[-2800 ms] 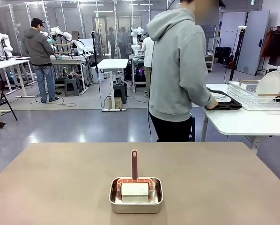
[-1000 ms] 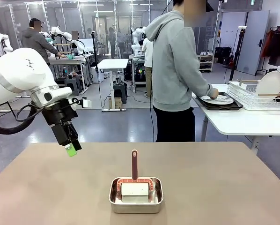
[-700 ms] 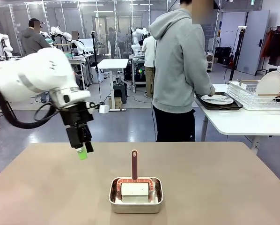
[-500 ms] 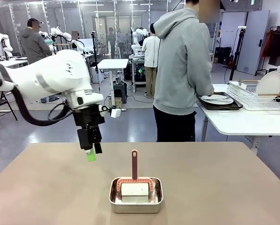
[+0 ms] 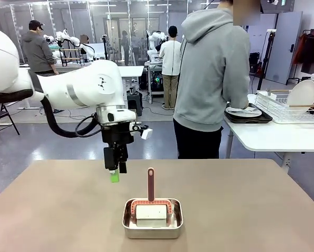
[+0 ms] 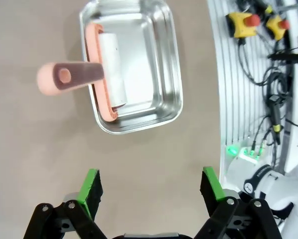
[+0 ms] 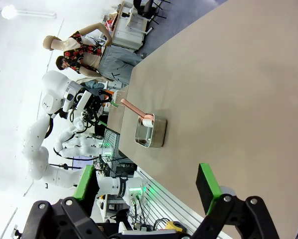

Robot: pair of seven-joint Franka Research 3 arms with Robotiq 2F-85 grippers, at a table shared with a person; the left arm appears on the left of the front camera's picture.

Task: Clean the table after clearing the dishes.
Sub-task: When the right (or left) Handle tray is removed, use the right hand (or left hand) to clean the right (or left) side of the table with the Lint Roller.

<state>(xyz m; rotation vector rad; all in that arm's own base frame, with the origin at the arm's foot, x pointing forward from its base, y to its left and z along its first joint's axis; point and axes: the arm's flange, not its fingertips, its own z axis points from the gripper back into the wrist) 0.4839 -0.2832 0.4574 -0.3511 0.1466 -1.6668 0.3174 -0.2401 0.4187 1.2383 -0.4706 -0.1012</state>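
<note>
The left gripper (image 5: pixel 114 173) hangs over the table (image 5: pixel 251 210), pads spread wide, just left of a pink-handled roller (image 5: pixel 150 185) standing in a steel pan (image 5: pixel 152 226). Far right, the dishes (image 5: pixel 243 111) sit on a white side table (image 5: pixel 272 137). The right gripper (image 7: pixel 146 181) gapes wide too.

Table (image 5: pixel 262 210): spreading across the lower half of the front frame, lying level, showing a plain matte tan-brown top.
Dishes (image 5: pixel 245 112): sitting at middle right of the frame, round white plate (image 5: pixel 247 111) lying flat on dark tray (image 5: pixel 253 119), resting on white-topped table (image 5: pixel 272 137).
</note>
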